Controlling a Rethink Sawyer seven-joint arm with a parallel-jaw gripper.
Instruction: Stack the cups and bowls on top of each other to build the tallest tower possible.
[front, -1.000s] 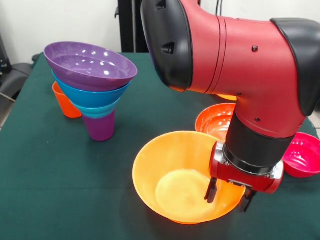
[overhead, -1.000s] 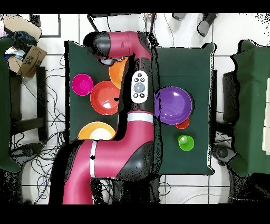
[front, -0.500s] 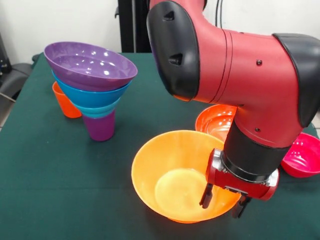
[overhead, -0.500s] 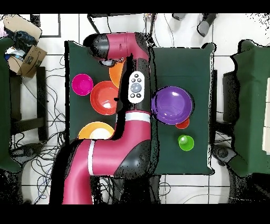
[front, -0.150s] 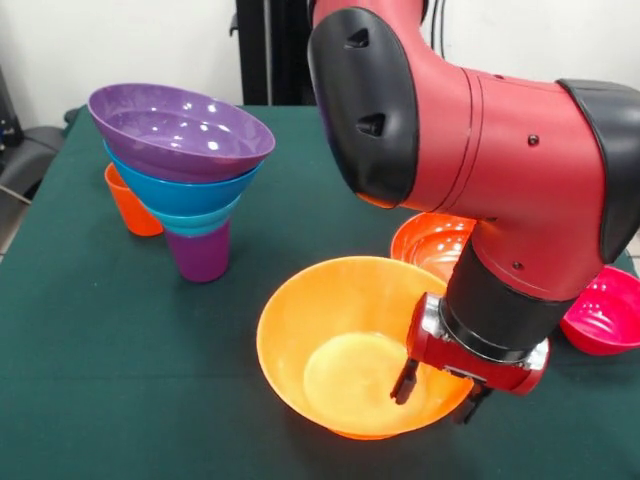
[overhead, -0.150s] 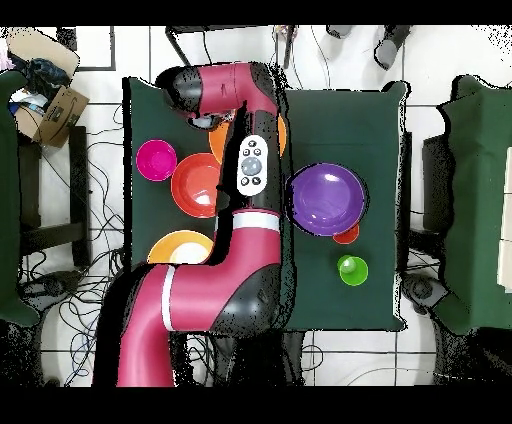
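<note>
My gripper (front, -0.150s: 437, 397) is open around the right rim of a large orange bowl (front, -0.150s: 335, 345), one finger inside and one outside, low at the table's front. In the overhead view the arm hides most of that bowl (overhead, -0.150s: 221, 141). At the left stands the tower: a purple cup (front, -0.150s: 200, 256) carrying a teal bowl (front, -0.150s: 196, 222), a blue bowl (front, -0.150s: 185, 190) and a purple bowl (front, -0.150s: 180, 125). An orange cup (front, -0.150s: 130, 206) stands behind it. From above, a green cup (overhead, -0.150s: 351, 270) sits near the purple bowl (overhead, -0.150s: 328, 198).
A shallow red-orange bowl (front, -0.150s: 430, 240) lies just behind the large orange bowl, and a magenta bowl (front, -0.150s: 606, 312) sits at the right edge. A second large orange bowl (overhead, -0.150s: 180, 247) rests near the arm's base. The green table (front, -0.150s: 100, 350) has boxes and cables around it.
The gripper has moved left and a little away from the camera, shifting the orange bowl with it. The tower and the other bowls have not moved.
</note>
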